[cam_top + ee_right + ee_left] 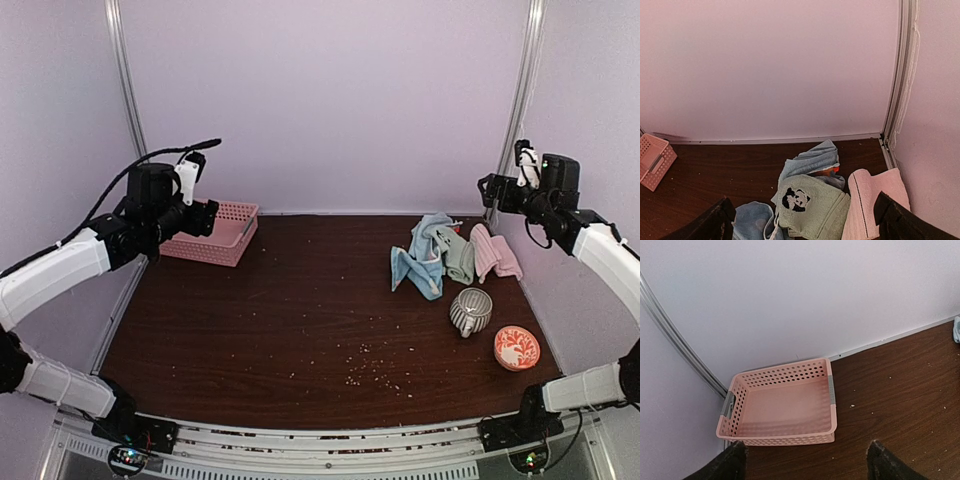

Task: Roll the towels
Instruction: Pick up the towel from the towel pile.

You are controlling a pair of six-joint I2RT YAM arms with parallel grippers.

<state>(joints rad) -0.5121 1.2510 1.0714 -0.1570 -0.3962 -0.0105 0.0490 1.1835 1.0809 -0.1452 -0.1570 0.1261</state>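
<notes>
Both claws gape, released: left gripper (805, 460) near the pink basket (782, 375), right gripper (805, 212) over the heaped towels (447, 256).

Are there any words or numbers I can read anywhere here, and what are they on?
None: no words or numbers show in any view.
The sage green towel carries a small dark picture, not letters.
The red bowl has a white pattern, not writing.

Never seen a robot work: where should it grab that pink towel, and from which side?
Likely the outer long edge of the pink towel, from above on the right, with the right gripper: it lies flat at the heap's end, its left side against the green towel.
</notes>
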